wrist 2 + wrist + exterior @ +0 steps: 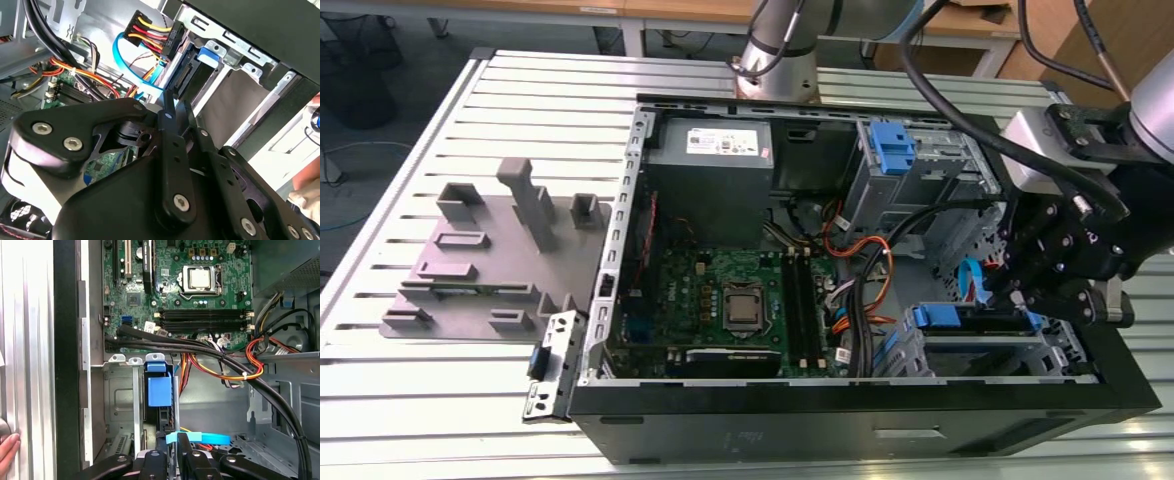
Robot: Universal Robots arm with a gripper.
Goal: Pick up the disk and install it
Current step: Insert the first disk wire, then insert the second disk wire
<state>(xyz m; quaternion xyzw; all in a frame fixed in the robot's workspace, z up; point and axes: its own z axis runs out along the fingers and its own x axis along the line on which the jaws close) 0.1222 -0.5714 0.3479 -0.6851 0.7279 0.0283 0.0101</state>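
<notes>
Here's the open computer case (854, 420) lying flat on the slatted metal worktop (440, 400), and the arm is out at the exterior view's right, with the black end effector (1025, 306) dipped in over the drive cage (1051, 352) at the near right corner of the case. And there's the disk (941, 317): it sits inside that cage, blue rail frame showing at the edge that faces the motherboard (720, 290). In the first wrist view the disk (159, 390) stands edge-on in its slot between the cage's metal walls (117, 400), blue tab toward the board, and the end effector (177, 446) is right by its other end with the fingers (184, 447) drawn narrow, all but together. Whether they pinch the disk or just rest against it, I can't tell. A light blue data cable (200, 438) crosses just past the fingertips, and a bundle of red, yellow and black wires (150, 30) plugs in close by. Over on the exterior view's left, the grey moulded holder (480, 260) sits well apart from the case. A person's hand (7, 452) rests at the worktop's edge.
</notes>
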